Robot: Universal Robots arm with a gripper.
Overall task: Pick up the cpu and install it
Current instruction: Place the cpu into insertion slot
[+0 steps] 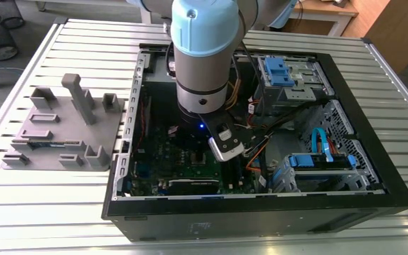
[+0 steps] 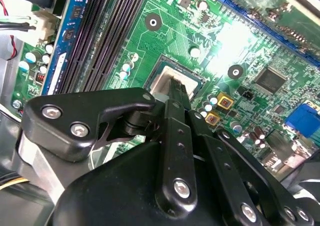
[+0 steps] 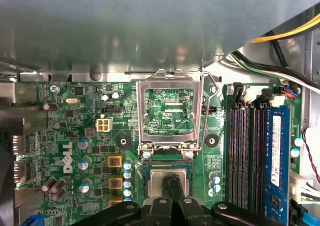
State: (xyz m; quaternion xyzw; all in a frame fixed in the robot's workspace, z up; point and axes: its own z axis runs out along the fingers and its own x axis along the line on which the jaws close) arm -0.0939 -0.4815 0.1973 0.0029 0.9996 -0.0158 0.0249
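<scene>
1. Looking at the exterior view, you see the arm (image 1: 202, 64) reaching straight down into the open computer case (image 1: 261, 218), which lies on the slatted table (image 1: 48, 212). The grey block tray (image 1: 55, 133) sits at nine o'clock from the case, close beside it.
2. Both wrist views add what that view hides. The cpu (image 3: 155, 178) lies flat in its socket (image 3: 148, 167) on the green circuit board (image 3: 125, 136), with the gripper (image 3: 170, 183) at the chip's silvery top.
3. In the first wrist view the fingertips (image 3: 176, 186) look clenched together, narrower than the cpu and grasping nothing — silver shows on either side of them.
4. The second wrist view gives you the gripper (image 2: 177, 91) side-on over the cpu (image 2: 165, 78); you cannot confirm contact.
5. Edges: the load frame (image 3: 141, 116) stands flipped open just beyond the socket, with its wire lever (image 3: 205, 121) beside it. The memory slots (image 3: 245, 151) run close along one side.
6. In the exterior view, cables (image 1: 275, 127) crowd the arm at three o'clock — the open room is upward, through the case's open face.
</scene>
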